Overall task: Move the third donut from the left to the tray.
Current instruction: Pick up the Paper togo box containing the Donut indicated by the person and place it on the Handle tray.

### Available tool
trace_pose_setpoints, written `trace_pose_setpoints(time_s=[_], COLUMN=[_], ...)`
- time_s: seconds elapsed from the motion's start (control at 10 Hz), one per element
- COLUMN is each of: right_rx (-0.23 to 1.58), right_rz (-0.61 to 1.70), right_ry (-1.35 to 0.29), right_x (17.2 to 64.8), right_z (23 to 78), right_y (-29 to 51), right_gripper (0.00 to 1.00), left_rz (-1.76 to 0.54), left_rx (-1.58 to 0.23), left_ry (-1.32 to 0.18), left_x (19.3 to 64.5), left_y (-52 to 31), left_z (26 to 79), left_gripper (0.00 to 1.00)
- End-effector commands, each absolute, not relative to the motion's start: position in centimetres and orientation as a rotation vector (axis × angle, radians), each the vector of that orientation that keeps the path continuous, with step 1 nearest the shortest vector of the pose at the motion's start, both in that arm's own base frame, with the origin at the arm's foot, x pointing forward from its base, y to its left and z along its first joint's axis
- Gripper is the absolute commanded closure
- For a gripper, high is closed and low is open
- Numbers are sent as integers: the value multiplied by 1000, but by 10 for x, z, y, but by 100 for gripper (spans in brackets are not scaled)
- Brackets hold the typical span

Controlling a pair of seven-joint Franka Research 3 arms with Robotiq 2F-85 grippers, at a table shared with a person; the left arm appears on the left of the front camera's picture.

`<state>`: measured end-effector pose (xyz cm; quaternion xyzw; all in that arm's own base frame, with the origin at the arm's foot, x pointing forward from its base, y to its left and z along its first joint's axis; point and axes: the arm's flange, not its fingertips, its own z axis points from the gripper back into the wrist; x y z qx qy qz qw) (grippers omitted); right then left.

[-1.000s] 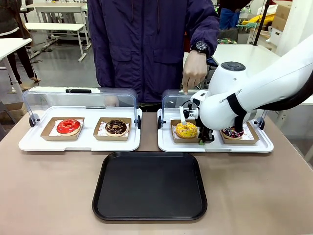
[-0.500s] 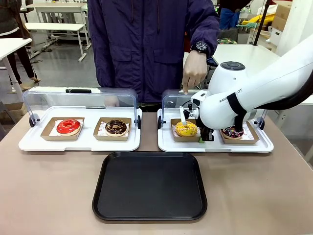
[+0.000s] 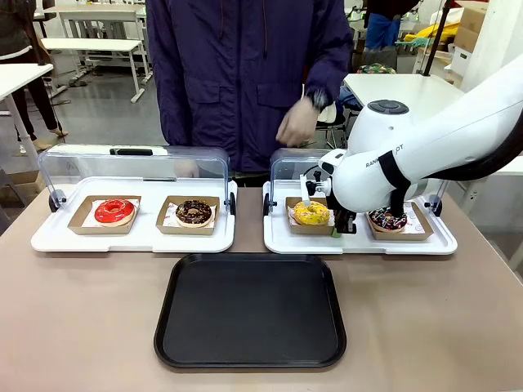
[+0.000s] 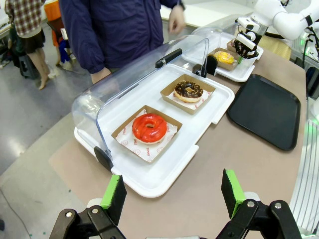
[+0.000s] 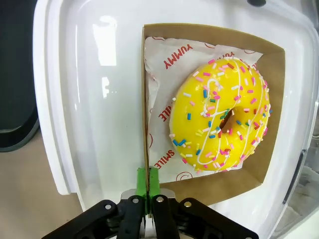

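A lab or workshop hall: white tables point(image 3: 90, 42), stacked cardboard boxes point(image 3: 471, 28), bare grey floor point(image 3: 98, 106) beyond the worktop point(image 3: 82, 327).

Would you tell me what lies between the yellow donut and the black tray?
Front view: just the white tray's near rim, then bare table, between yellow donut and black tray.

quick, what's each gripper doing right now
Left gripper: open, holding nothing.
Right gripper: closed on the edge of the yellow donut's cardboard holder.
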<state>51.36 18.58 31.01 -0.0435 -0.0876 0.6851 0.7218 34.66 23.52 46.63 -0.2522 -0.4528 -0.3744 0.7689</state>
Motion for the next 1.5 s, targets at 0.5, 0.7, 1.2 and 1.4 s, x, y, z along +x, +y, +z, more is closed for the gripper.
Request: trace_pose_setpoints(time_s=[0.5, 0.7, 1.2, 1.4], right_rx=[-255, -268, -255, -224], right_rz=[1450, 1460, 1457, 1478], right_ry=[-335, -361, -335, -305], right_x=[452, 424, 366, 336], right_z=[363, 383, 411, 408], right_y=[193, 197, 217, 238], right_gripper=[98, 98, 98, 98], left_rz=[-825, -825, -825, -825], left_rx=[-546, -546, -546, -546], left_ry=[-980, -980, -980, -980], left_x=[346, 346, 346, 346], left_y=[235, 235, 235, 235], left_z=[468, 468, 468, 468], left_gripper=[0, 0, 0, 0])
